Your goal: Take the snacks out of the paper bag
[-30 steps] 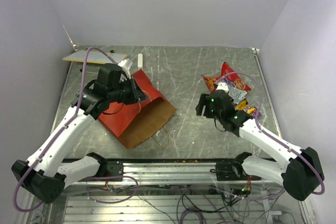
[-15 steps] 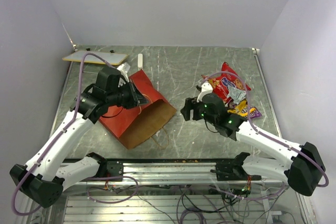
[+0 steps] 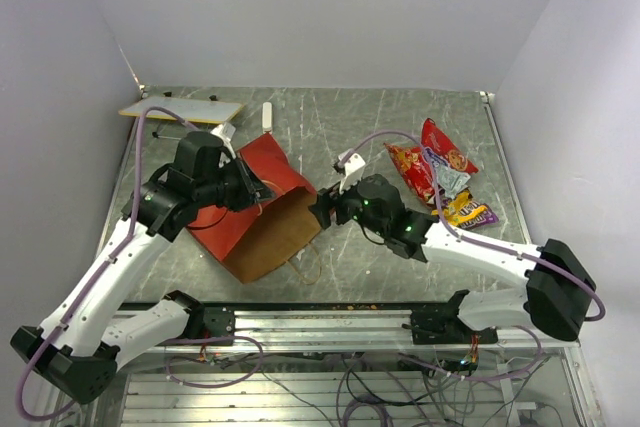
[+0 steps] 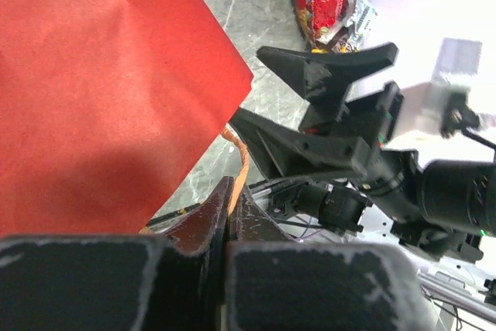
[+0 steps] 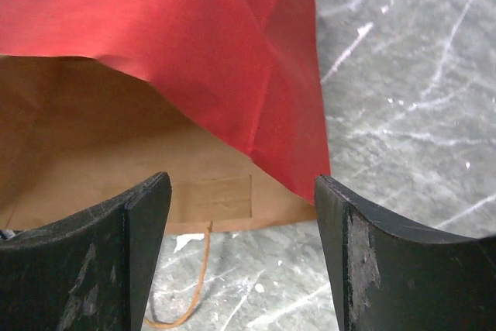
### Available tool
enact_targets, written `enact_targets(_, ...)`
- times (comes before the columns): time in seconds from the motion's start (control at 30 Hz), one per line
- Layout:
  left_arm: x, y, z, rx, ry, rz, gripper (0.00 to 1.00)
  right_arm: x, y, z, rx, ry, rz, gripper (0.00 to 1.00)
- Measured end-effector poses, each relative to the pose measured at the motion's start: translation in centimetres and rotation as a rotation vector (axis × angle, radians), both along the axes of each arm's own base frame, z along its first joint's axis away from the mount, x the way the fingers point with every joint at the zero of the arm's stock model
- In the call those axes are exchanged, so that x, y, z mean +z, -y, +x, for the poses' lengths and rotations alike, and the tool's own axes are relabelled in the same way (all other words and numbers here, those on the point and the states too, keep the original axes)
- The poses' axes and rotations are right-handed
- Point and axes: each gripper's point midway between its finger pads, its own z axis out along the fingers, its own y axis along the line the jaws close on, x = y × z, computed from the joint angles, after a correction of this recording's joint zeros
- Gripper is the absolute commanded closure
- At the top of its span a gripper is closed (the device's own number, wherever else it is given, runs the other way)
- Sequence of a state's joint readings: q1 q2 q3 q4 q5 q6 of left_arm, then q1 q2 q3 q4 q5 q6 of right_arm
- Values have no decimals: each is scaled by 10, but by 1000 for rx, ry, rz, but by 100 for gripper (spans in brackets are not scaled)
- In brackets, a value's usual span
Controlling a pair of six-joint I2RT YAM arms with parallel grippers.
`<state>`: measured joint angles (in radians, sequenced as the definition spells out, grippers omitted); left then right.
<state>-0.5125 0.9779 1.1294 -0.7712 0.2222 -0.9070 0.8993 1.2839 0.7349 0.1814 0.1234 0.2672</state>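
The paper bag [image 3: 262,205], red outside and brown inside, lies tilted on the table with its mouth toward the front right. My left gripper [image 3: 257,190] is above the bag's top edge, shut on its tan string handle [image 4: 241,167]. My right gripper [image 3: 322,209] is open and empty at the bag's mouth. The right wrist view shows the brown inside [image 5: 116,137] under the red flap [image 5: 194,29] and the other handle [image 5: 194,284] on the table, with no packet showing in the bag. The snacks [image 3: 437,172] lie in a pile at the right: a red bag, yellow, purple and silver wrappers.
A tan board [image 3: 182,109] and a white stick [image 3: 267,115] lie at the back left. A metal rail [image 3: 320,319] runs along the front edge. White walls close in the sides and back.
My right arm has swung left from the snack pile to the bag's mouth, open and empty. My left gripper has kept hold of the handle and shifted slightly left.
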Motion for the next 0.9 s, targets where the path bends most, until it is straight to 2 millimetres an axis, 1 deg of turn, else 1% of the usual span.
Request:
enact_targets(0.17,-1,-6,-2,28,-7,13,93,32,-15,-15,102,162,-8,26)
enact_targets(0.27,-2,-7,-1,33,-9,23,93,41,-21,-25,165,232,-37,27)
enact_targets(0.47,5,-10,4,34,2,67,93,40,-31,-47,240,267,-77,27)
enact_targets(0.63,4,-10,6,32,1,73,93,50,-39,-68,273,289,-57,27)
enact_targets(0.73,1,-7,10,29,-10,76,93,47,-48,-90,334,311,-74,27)
enact_targets(0.8,-2,-6,12,29,-18,81,93,40,-52,-105,394,333,-105,27)
enact_targets(0.9,-3,-5,12,27,-23,82,93,27,-61,-134,520,395,-163,27)
